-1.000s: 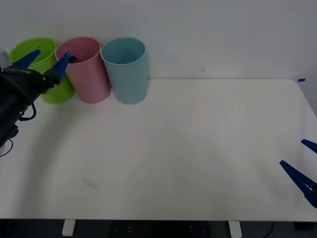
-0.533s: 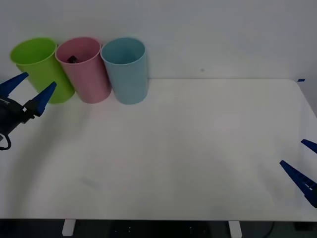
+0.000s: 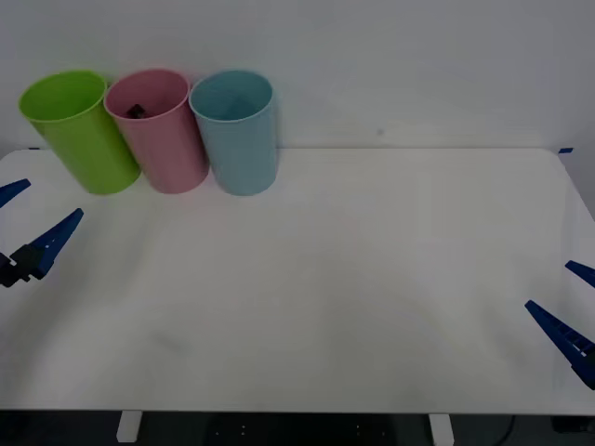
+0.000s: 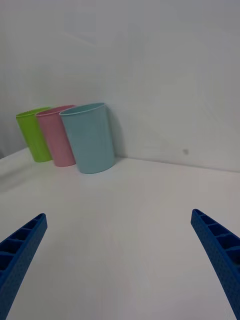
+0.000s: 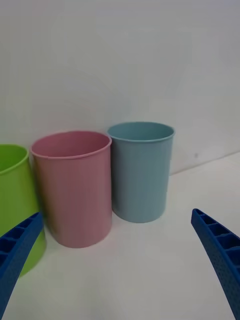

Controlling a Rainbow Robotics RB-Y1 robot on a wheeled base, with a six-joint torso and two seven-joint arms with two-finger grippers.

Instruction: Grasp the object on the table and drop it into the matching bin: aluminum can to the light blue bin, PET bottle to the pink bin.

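Note:
The pink bin [image 3: 160, 135] stands at the table's [image 3: 353, 279] far left, between a lime green bin [image 3: 79, 130] and the light blue bin [image 3: 238, 130]. Just inside the pink bin's rim shows a small dark piece, the black cap of the PET bottle [image 3: 137, 111]; its body is hidden by the wall. My left gripper [image 3: 33, 221] hangs open and holds nothing at the table's left edge, nearer me than the bins. From its wrist, the pink bin [image 5: 75, 187] and light blue bin [image 5: 142, 170] stand upright ahead. My right gripper [image 3: 572, 305] waits open at the right edge.
The three bins stand in a row against the white back wall, touching or nearly so. In the right wrist view the light blue bin [image 4: 92, 137], pink bin [image 4: 57, 135] and green bin [image 4: 34, 134] lie far across the bare white tabletop.
My left gripper has drawn back from above the pink and green bins, down and toward me along the left edge, staying open. The right gripper has not moved.

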